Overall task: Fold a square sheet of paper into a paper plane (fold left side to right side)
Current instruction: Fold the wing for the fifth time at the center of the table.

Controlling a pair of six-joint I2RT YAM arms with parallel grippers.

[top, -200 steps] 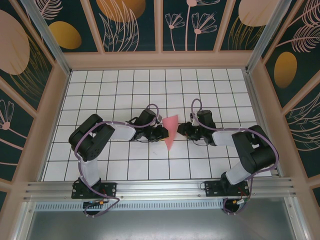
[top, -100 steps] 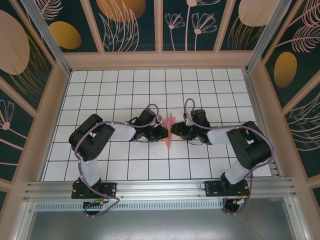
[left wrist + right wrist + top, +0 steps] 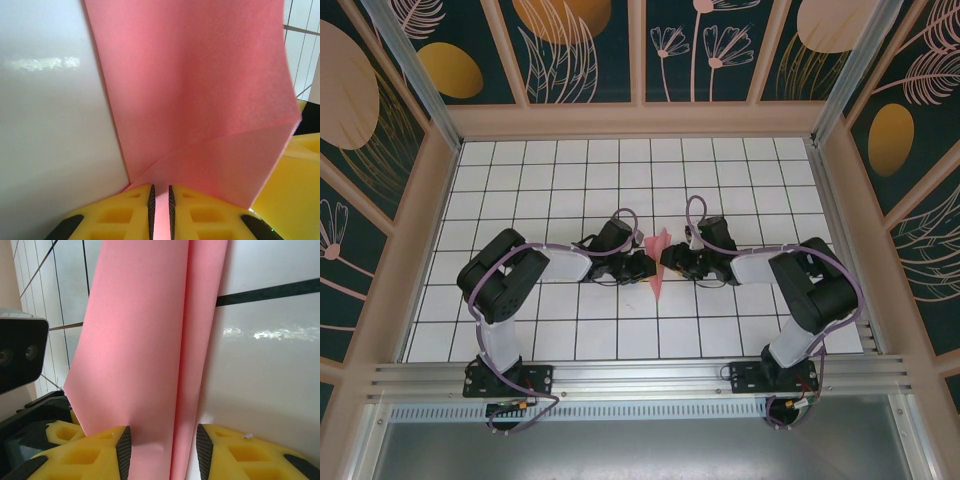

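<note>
Two grippers are met at the middle of the table [image 3: 520,160], far from its edges. Between them the paper plane [image 3: 658,285] lies under the fingers of the left gripper [image 3: 160,210]; the jaws of the right gripper [image 3: 162,450] are spread around it.

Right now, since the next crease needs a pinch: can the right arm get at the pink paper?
Probably yes: the right gripper is open with the pink paper between its fingers, and nothing blocks them. The left gripper is over it on the opposite side.
</note>
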